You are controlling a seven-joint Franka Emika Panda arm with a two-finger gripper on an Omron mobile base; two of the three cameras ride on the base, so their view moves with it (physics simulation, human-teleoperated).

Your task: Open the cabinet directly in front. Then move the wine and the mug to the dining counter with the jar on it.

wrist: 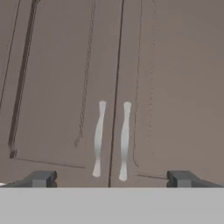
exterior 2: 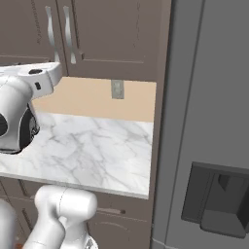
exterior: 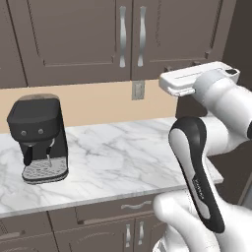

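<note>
- The claw (wrist: 109,178) gapes fully wide, holding nothing.
- The cabinet (wrist: 61,65) sits closed straight ahead of it, its two silver handles (wrist: 99,138) between the fingertips' line.
- Rigid hinged door, likely light; take a handle mid-length.

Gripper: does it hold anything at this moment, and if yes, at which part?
Nothing is held. The gripper is open, its fingertips wide apart, and it faces the closed cabinet without touching the handles.
</note>
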